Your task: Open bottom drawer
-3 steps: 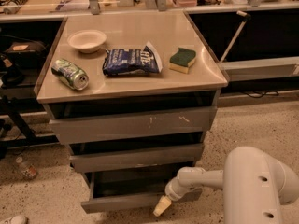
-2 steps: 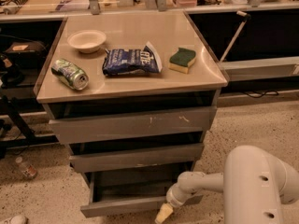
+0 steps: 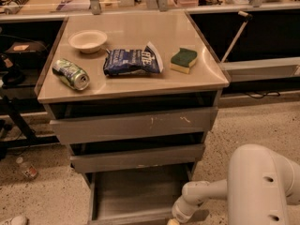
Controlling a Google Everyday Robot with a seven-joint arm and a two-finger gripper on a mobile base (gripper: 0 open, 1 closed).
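Down by my feet, the arm's bulky white shell (image 3: 262, 186) fills the lower right corner, its wrist reaching left to the gripper (image 3: 173, 222). That sits at the right end of the bottom drawer (image 3: 136, 195), cut off by the view's edge, so whether it grips anything I cannot tell. The drawer stands pulled well out, flat grey tray showing. Above it sit the middle drawer front (image 3: 138, 157) and the scratched top drawer front (image 3: 133, 124). A plastic bottle (image 3: 27, 168) lies on the speckled floor to the left. On the cabinet top lie a green can (image 3: 71, 73) on its side, a blue chip bag (image 3: 132, 62), a sponge (image 3: 183, 60), and, farthest back, a pale bowl (image 3: 87, 41).
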